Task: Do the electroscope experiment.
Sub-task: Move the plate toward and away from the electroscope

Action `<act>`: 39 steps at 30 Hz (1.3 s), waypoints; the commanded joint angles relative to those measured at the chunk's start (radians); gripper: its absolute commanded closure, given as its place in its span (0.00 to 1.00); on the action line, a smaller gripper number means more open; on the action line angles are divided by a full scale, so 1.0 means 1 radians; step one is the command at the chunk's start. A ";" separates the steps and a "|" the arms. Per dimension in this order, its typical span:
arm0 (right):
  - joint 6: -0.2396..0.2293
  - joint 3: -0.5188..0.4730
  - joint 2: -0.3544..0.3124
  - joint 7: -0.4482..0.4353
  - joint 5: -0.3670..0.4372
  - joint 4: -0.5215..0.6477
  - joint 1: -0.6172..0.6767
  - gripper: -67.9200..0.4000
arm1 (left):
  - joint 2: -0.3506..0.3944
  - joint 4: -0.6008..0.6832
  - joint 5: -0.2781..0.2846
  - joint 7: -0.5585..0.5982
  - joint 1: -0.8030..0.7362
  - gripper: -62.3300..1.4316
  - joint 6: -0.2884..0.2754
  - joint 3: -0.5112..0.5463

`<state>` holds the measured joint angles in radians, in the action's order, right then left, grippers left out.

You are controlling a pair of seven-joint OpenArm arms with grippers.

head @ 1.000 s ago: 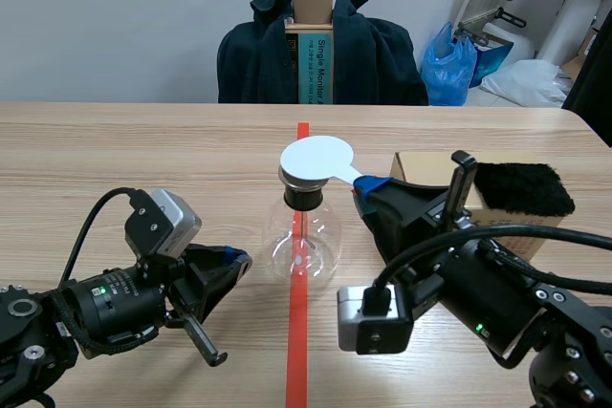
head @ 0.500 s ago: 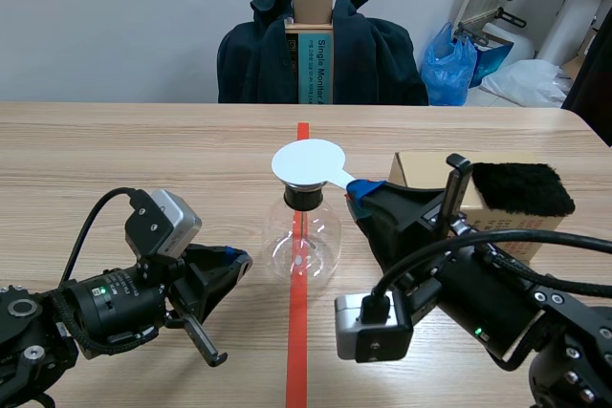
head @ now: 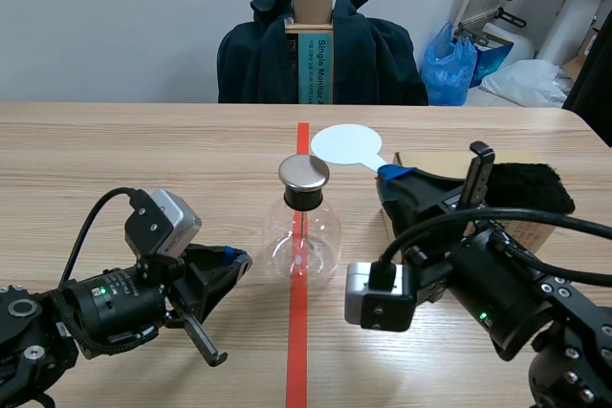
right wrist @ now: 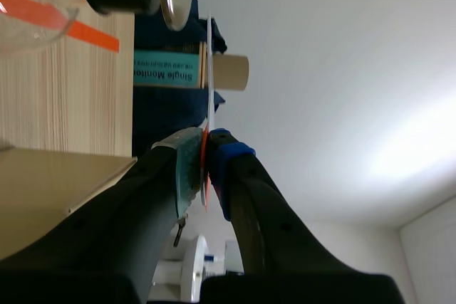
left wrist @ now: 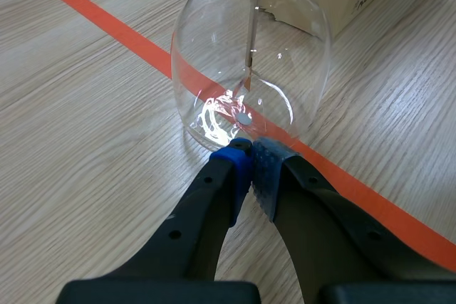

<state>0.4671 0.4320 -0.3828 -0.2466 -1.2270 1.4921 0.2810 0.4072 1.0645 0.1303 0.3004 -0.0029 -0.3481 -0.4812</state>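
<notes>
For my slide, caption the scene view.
Right gripper holds white paddle near flask's metal cap; left gripper shut beside flask.

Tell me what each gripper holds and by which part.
Right gripper pinches the flat white round-headed paddle by its narrow handle. Left gripper is shut on nothing, at the clear glass flask's base.

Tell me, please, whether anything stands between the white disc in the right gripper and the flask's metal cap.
Nothing visible does. The right gripper holds the white disc raised, up and aside from the metal cap, with only open air between them. The cardboard box sits off that path.
</notes>
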 commanded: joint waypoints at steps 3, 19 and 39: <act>0.014 -0.007 -0.013 0.059 0.003 0.013 -0.012 0.98 | 0.000 0.027 0.006 0.017 0.003 0.95 -0.001 0.010; 0.014 -0.007 -0.010 0.076 0.003 0.013 -0.012 0.98 | -0.010 0.027 0.006 0.016 0.003 0.95 -0.002 0.010; 0.015 -0.007 -0.010 -0.205 0.003 0.013 -0.013 0.98 | -0.010 0.027 0.006 0.017 -0.002 0.95 -0.002 0.010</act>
<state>0.4671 0.4320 -0.3828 -0.4500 -1.2270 1.4921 0.2806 0.4015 1.0645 0.1303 0.3004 -0.0059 -0.3481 -0.4812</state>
